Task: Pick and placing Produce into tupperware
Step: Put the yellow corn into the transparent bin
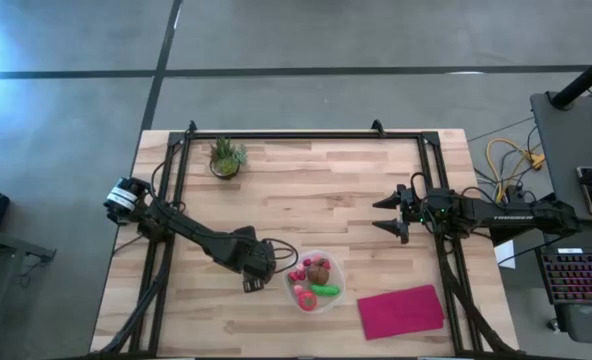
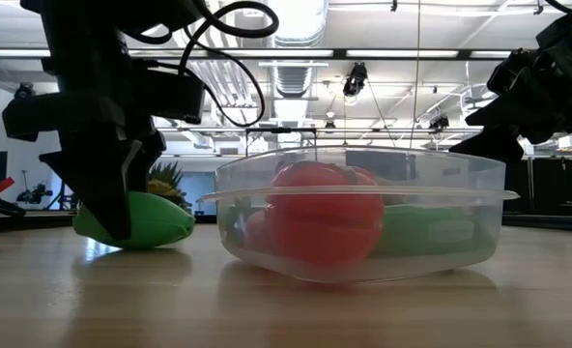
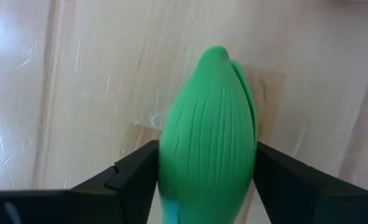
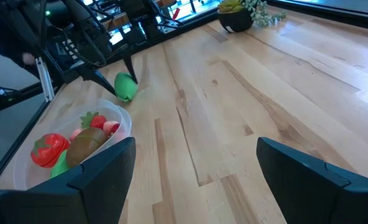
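1. Your left gripper (image 1: 257,279) is down at the tabletop (image 1: 316,190), just beside the tupperware (image 1: 338,292), fingers clamped around a green ribbed produce piece (image 3: 210,137). In the low view that green piece (image 2: 156,220) sits on or barely off the wood; can't tell which.
2. The tupperware already holds a red tomato-like piece (image 4: 47,149), a brown oval (image 4: 86,142), a green piece (image 1: 325,290) and small strawberry bits (image 4: 97,121).
3. Your right gripper (image 1: 390,214) waits above the tabletop's right side, well apart from the container, fingers spread, holding nothing.
4. Risk, slip: the green piece is smooth and tapered, and the fingers (image 3: 128,177) pinch its wider end. Likely it could squirt out or pivot if you lift fast.
5. Risk, rim hit: the container wall (image 2: 267,193) stands higher than the piece lies now. Carry it across too low and you'd probably shove the light tupperware, maybe toward the magenta cloth (image 1: 401,311).
6. Risk, bounce-out: the container is already crowded. Release from too high and the piece may roll off the tomato and over the rim.
7. Cables (image 1: 276,250) loop off the left arm near the container; watch for a snag.
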`<state>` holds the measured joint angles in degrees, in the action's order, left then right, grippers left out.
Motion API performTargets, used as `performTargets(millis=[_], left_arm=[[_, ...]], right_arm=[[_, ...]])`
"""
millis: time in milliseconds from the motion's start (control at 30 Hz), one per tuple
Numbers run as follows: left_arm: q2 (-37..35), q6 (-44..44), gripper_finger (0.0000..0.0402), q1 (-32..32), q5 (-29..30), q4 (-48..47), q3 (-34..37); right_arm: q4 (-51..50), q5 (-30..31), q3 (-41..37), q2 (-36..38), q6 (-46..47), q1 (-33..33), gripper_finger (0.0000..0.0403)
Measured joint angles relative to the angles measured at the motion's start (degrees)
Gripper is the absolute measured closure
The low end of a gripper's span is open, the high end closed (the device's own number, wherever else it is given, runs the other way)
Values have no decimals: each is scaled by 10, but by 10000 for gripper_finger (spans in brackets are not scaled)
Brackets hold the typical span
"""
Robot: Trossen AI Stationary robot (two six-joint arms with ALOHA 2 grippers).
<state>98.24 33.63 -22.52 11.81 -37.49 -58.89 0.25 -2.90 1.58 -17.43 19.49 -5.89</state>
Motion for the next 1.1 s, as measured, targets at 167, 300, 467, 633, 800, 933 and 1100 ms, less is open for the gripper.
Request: performTargets(millis=[167, 300, 467, 633, 800, 933, 1100], left_arm=[[0, 0, 187, 0, -2, 0, -2], [0, 0, 188, 0, -14, 1, -12], [-7, -42, 189, 0, -17, 0, -40], [-15, -115, 189, 0, -15, 16, -83], [-16, -231, 189, -1, -18, 77, -117], [-14, -284, 189, -1, -20, 87, -132], [-14, -375, 189, -1, -51, 172, -119]], right_arm=[[0, 0, 0, 0, 0, 0, 76], [0, 0, 0, 0, 0, 0, 76], [0, 0, 0, 0, 0, 0, 76], [0, 0, 0, 0, 0, 0, 76], [0, 0, 0, 0, 0, 0, 76], [0, 0, 0, 0, 0, 0, 76], [0, 0, 0, 0, 0, 0, 76]])
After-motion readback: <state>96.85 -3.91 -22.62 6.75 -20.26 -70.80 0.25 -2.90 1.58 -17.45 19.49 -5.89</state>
